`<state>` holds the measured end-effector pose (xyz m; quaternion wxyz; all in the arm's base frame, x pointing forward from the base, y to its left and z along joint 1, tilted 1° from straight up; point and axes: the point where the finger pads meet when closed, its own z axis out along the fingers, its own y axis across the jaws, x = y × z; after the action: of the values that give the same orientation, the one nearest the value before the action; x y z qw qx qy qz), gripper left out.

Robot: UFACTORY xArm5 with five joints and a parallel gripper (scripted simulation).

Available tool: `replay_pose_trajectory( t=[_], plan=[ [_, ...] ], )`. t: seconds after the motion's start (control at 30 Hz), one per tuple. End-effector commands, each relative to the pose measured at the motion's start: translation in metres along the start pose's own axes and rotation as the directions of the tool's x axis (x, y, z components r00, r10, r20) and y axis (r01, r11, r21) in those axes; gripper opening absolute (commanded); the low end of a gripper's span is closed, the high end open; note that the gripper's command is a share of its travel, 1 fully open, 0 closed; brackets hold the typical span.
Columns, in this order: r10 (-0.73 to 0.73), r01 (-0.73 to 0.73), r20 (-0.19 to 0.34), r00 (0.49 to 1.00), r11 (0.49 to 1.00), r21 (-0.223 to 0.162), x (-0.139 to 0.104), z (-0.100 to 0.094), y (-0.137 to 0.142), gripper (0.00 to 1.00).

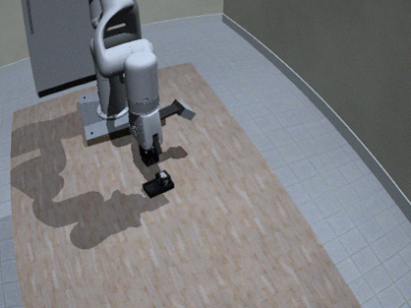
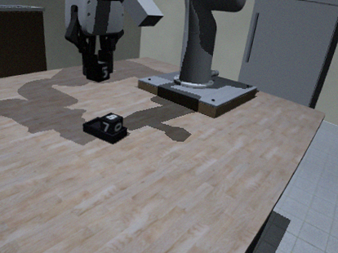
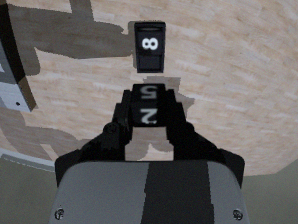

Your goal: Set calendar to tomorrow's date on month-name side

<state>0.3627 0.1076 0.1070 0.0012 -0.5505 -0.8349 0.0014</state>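
The gripper [image 1: 150, 154] [image 2: 97, 62] [image 3: 149, 100] is closed on a black cube [image 1: 149, 160] [image 2: 99, 72] [image 3: 148, 114], one finger on its left side, one on its right. White digits show on two faces: a 5 on the far one, what looks like a 2 on the near one. Farther off, apart from it, a black tray [image 1: 152, 191] [image 2: 98, 132] [image 3: 150, 64] sits on the bench [image 1: 208, 228] [image 2: 171, 176] [image 3: 225, 60]. A second cube [image 1: 162, 176] [image 2: 112, 123] [image 3: 150, 43] fills its far part, an 8 lying sideways on top; the near part is unfilled.

The robot's glossy white, rounded arm [image 1: 141, 80] [image 2: 198, 46] rises from a flat grey metal base plate [image 1: 91, 120] [image 2: 227, 98] with dark screw holes near its corners. Beyond the arm's pale grey wrist housing [image 1: 145, 128] [image 2: 94, 9] [image 3: 105, 195], marked by small screws, comes a black, angular-linked gripper [image 1: 149, 158] [image 2: 98, 68] [image 3: 149, 100].
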Motion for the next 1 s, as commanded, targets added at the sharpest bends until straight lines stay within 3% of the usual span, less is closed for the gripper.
replay_pose_trajectory(
  t=[0.0,0.2,0.53,0.6,0.9,0.93,0.97],
  plan=[
    [-0.015,0.015,0.001,1.000,1.000,-0.004,-0.001,-0.002,0.002,0.29],
    [-0.154,0.154,0.001,0.988,0.988,-0.005,-0.012,-0.001,0.003,0.29],
    [-0.454,0.454,0.004,0.891,0.891,-0.005,-0.036,0.001,0.004,0.29],
    [-0.454,0.454,0.004,0.891,0.891,-0.005,-0.036,0.001,0.004,0.29],
    [-0.700,0.700,0.006,0.714,0.714,-0.004,-0.059,0.002,0.004,0.29],
    [-0.701,0.701,0.006,0.714,0.714,-0.004,-0.059,0.002,0.004,0.29],
    [-0.742,0.742,0.007,0.671,0.671,-0.004,-0.064,0.003,0.004,0.29]
  ],
)
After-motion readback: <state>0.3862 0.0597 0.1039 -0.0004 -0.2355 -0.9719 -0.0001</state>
